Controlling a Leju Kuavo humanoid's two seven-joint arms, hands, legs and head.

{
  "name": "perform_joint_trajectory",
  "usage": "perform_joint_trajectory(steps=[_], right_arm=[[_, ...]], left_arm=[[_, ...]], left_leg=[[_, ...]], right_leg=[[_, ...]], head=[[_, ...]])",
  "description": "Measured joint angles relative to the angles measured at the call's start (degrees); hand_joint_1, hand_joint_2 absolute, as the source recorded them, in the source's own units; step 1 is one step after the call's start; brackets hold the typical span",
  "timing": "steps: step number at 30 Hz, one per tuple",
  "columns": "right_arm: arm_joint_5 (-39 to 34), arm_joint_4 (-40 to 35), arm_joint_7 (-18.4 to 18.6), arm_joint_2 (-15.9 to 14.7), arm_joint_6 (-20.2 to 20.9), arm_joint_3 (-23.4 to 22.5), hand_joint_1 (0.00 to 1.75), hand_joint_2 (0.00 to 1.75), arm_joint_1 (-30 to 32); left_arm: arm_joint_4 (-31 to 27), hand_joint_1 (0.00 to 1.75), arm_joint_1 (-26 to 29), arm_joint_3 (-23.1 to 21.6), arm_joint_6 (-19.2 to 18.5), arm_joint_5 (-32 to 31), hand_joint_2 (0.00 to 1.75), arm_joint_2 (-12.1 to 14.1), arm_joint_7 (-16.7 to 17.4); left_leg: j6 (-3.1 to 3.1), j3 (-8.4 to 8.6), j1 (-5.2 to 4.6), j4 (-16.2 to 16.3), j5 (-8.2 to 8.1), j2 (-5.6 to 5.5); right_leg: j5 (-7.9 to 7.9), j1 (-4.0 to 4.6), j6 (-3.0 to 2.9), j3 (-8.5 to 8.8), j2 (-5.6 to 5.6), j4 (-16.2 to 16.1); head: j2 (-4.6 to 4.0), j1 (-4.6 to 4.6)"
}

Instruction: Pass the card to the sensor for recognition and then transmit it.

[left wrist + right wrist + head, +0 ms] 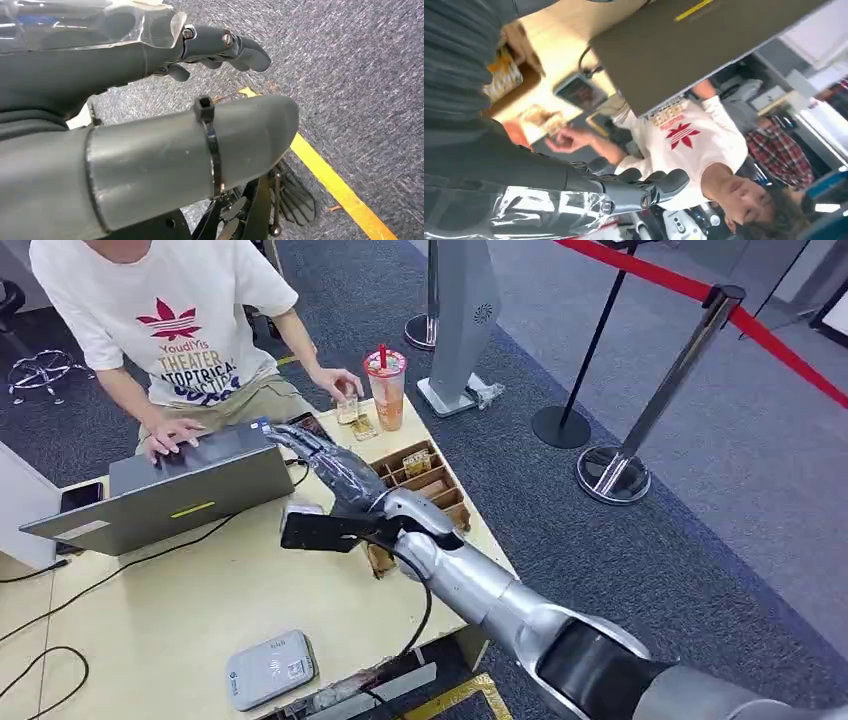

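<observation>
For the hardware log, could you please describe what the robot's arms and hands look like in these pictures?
The right arm is silver metal with rounded segments, a black joint band near the shoulder and a black cable looping under it. The right hand is dark grey under clear crinkled plastic. In the left wrist view, the left hand has a thick grey thumb banded by a black cable tie and dark fingers with small screws.
</observation>
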Motion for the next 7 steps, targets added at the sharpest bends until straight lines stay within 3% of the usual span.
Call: perform_joint_trajectory(steps=[7], right_arm=[[-7.1, -5.2, -4.1, 3.5, 0.2, -4.4, 0.00, 1.75, 9.8]], left_arm=[[0.0, 0.00, 0.0, 0.0, 0.2, 0.0, 0.00, -0.2, 0.1]], left_leg=[[0.00, 0.01, 0.00, 0.0, 0.00, 0.01]], right_leg=[[0.00, 0.00, 0.00, 0.00, 0.01, 0.0]], head=[[0.00, 0.00]])
